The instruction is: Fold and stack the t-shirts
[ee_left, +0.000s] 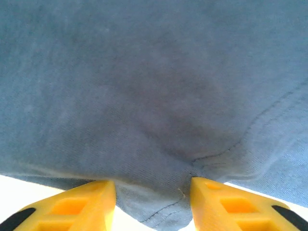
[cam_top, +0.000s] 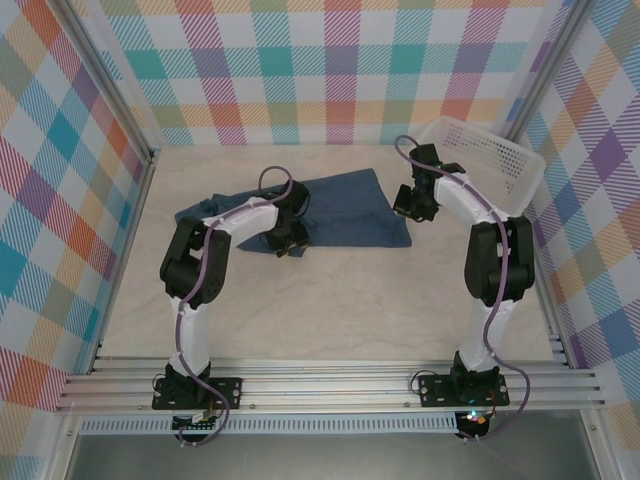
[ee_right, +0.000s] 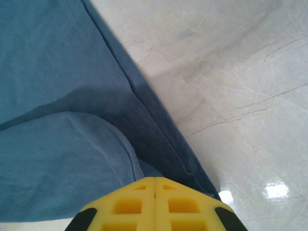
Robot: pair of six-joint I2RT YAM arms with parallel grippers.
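One dark blue t-shirt (cam_top: 350, 205) lies spread and partly folded on the pale table, left of the basket. My left gripper (cam_top: 290, 238) is low at its near left edge. In the left wrist view the yellow jaws of that gripper (ee_left: 154, 185) stand apart, with a hemmed fold of the t-shirt (ee_left: 154, 96) lying between them. My right gripper (cam_top: 412, 200) is at the shirt's right edge. The right wrist view has the right gripper (ee_right: 155, 180) shut, fingertips pressed together just above a folded edge of the t-shirt (ee_right: 57, 96), with no cloth visible between them.
A white mesh basket (cam_top: 500, 150) stands tilted at the back right, close behind the right arm. Bare marble-look table (cam_top: 330, 300) stretches in front of the shirt and to its right (ee_right: 231, 72). Checked walls and metal posts close in the sides and back.
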